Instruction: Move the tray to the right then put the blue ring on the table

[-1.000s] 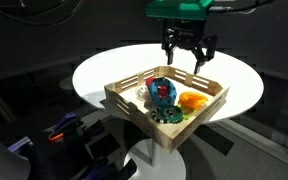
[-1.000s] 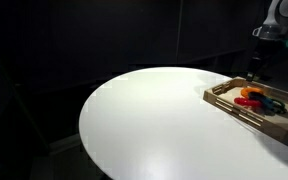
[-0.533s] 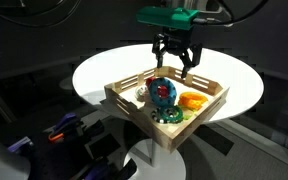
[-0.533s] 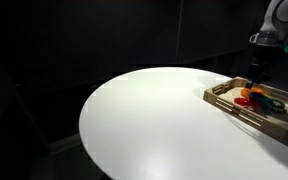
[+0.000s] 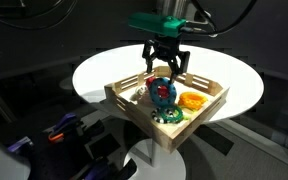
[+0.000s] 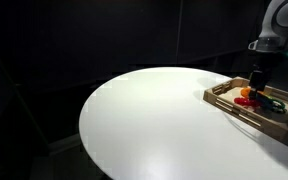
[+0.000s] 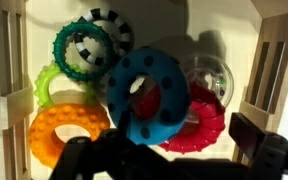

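The light-wood slatted tray (image 5: pixel 134 102) sits on the round white table (image 5: pixel 94 70) at its near edge; it also shows in an exterior view (image 6: pixel 232 99) at the table's right. The blue ring (image 5: pixel 162 92) lies on top of the other toys in the tray and fills the middle of the wrist view (image 7: pixel 147 93). My gripper (image 5: pixel 166 68) hangs open and empty just above the blue ring, and in an exterior view (image 6: pixel 256 84) it is over the tray. In the wrist view its dark fingers (image 7: pixel 256 136) stand to either side below the ring.
The tray also holds a red ring (image 7: pixel 202 122), an orange ring (image 7: pixel 68 132), a dark green beaded ring (image 7: pixel 82 50), a light green ring (image 7: pixel 50 86), a black-and-white striped ring (image 7: pixel 112 28) and a clear ball (image 7: pixel 210 76). The table (image 6: pixel 154 120) stretches left of the tray.
My gripper has moved from over the tray's far rim to above the blue ring and come lower. It stays open. The tray and toys have not moved.
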`<state>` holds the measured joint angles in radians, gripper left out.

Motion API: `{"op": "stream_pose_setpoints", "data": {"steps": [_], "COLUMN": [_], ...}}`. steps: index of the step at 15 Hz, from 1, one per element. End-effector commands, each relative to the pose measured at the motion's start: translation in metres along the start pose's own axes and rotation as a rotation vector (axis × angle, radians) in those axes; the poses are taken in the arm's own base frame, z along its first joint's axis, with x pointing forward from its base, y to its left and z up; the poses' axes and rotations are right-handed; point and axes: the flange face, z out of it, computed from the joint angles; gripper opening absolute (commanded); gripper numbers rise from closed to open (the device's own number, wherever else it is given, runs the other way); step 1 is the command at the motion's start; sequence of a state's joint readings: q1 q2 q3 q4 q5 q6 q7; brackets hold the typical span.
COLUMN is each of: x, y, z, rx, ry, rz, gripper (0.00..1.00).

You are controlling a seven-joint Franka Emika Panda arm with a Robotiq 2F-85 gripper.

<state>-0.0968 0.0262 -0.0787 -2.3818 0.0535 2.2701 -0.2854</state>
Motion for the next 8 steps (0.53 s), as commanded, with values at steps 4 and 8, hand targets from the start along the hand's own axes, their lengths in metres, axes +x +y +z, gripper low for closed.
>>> {"op": "stream_pose_setpoints", "data": {"steps": [4,8], "x": [-0.0046,-0.0035], "y": [-0.0096,-0.0113], "z": [0.0073,0.0005], "rx": [-0.015,-0.025], "ry": [-0.005,0.024], "rz": [-0.023,-0.034], "gripper": [0.56,0.25]}}
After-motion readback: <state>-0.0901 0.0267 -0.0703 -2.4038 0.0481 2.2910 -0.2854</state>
